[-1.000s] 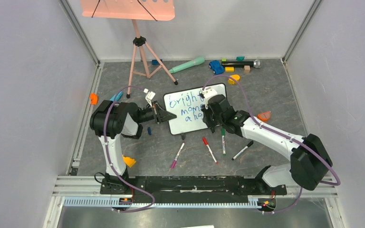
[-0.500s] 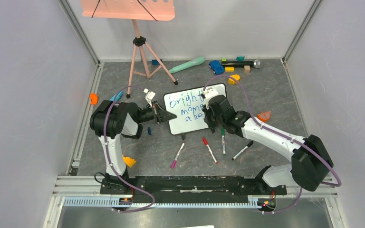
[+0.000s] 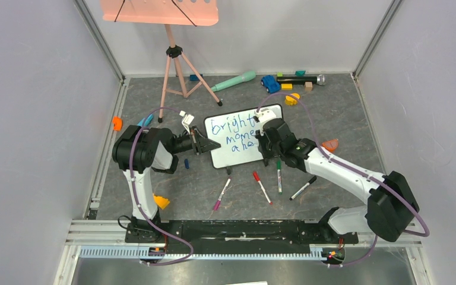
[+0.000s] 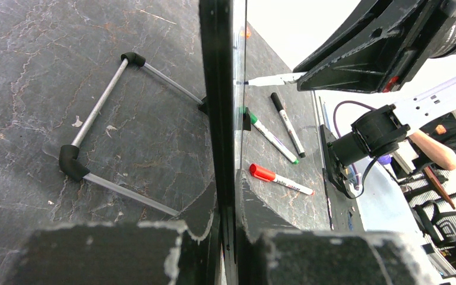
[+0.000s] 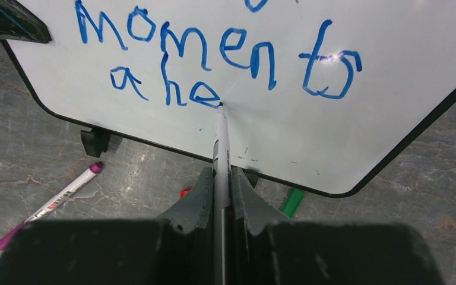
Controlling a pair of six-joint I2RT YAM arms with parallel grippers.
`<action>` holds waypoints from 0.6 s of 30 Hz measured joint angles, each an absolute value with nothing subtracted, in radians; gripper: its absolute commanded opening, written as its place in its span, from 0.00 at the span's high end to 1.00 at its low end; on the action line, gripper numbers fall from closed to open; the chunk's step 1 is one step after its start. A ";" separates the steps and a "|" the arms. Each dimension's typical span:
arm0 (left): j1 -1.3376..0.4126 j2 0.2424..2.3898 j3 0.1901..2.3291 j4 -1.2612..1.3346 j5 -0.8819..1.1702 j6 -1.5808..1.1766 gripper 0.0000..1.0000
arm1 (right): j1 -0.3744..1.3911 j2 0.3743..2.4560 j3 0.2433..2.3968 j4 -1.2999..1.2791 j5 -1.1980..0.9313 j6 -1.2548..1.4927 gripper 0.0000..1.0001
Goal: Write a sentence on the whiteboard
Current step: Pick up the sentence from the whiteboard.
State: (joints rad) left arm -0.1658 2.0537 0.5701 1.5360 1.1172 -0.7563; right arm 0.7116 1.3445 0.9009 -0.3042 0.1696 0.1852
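The whiteboard (image 3: 240, 156) stands tilted on the grey floor between the arms. Its sentence (image 3: 233, 138) is in blue: "Bright" on top, "moments" (image 5: 214, 47) below, and "a he" (image 5: 166, 89) on the third line. My left gripper (image 3: 212, 144) is shut on the board's left edge, which shows edge-on (image 4: 221, 107) between its fingers (image 4: 228, 184). My right gripper (image 5: 221, 184) is shut on a marker (image 5: 221, 142). The marker's tip touches the board just right of the "e". In the top view the right gripper (image 3: 266, 146) covers the ends of the lines.
Loose markers lie in front of the board: purple (image 3: 221, 194), red (image 3: 262, 187), green (image 3: 278, 174) and black (image 3: 303, 187). A salmon music stand (image 3: 175, 65) stands at the back left. Toys (image 3: 269, 83) and a microphone (image 3: 300, 79) line the back wall. The board's wire foot (image 4: 98, 107) rests behind it.
My right gripper has drifted slightly right with the marker, and the last letter of the third line now reads as an "e". The left gripper and board have not moved.
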 measured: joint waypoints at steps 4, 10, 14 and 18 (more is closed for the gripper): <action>-0.166 2.054 0.570 1.536 1.118 -0.756 0.98 | 0.699 1.308 0.901 -0.288 0.146 0.179 1.00; -0.166 2.054 0.570 1.536 1.118 -0.756 0.98 | 0.691 1.259 0.901 -0.257 0.113 0.171 1.00; -0.166 2.054 0.570 1.536 1.118 -0.756 0.98 | 0.685 1.261 0.901 -0.265 0.121 0.171 1.00; -0.166 2.054 0.570 1.536 1.118 -0.756 0.98 | 0.673 1.274 0.901 -0.279 0.144 0.171 1.00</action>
